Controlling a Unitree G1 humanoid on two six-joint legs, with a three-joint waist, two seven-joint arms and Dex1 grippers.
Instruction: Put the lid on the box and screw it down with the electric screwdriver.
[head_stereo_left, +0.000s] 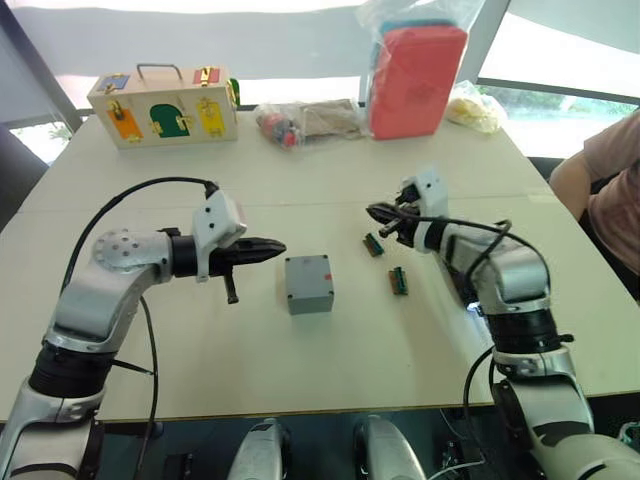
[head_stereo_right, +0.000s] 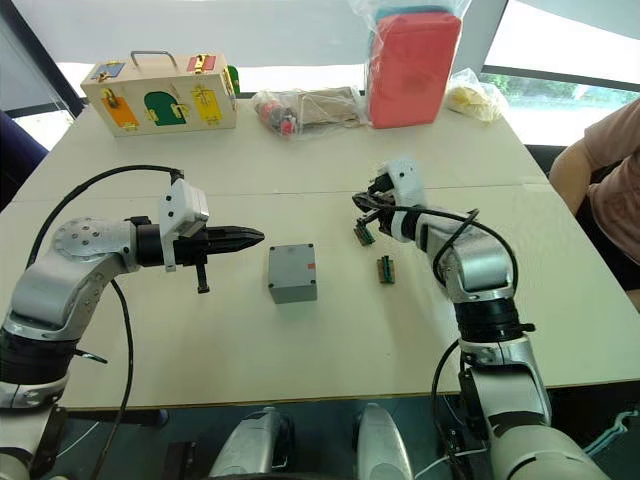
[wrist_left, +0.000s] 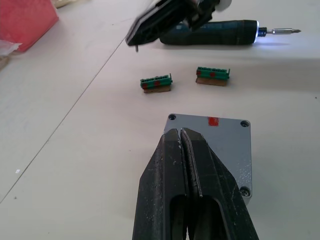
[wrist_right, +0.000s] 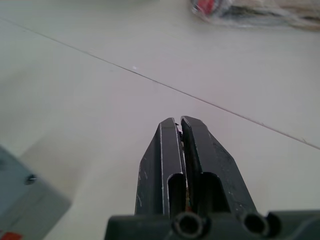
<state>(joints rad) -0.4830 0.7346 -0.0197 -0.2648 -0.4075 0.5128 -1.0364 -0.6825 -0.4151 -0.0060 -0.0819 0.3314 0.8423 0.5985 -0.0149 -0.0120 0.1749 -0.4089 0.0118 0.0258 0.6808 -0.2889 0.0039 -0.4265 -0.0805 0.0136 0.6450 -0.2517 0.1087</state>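
Closed and empty, the left gripper (head_stereo_left: 270, 247) hovers beside the lidded box (head_stereo_left: 308, 283) at frame centre, while the right gripper (head_stereo_left: 378, 214), also closed, holds a small screw at its fingertips and should set it in a corner hole of the lid.

Pale worktop (head_stereo_left: 200, 370) with a seam line across it. Grey box (head_stereo_left: 308, 283) sits mid-worktop, lid (wrist_left: 210, 131) on. Two green connector blocks (head_stereo_left: 399, 281) just right of it. Electric screwdriver (wrist_left: 215, 34) lies beyond them. Far edge: wooden latch box (head_stereo_left: 165, 105), bagged items (head_stereo_left: 305, 122), red case (head_stereo_left: 417, 78).
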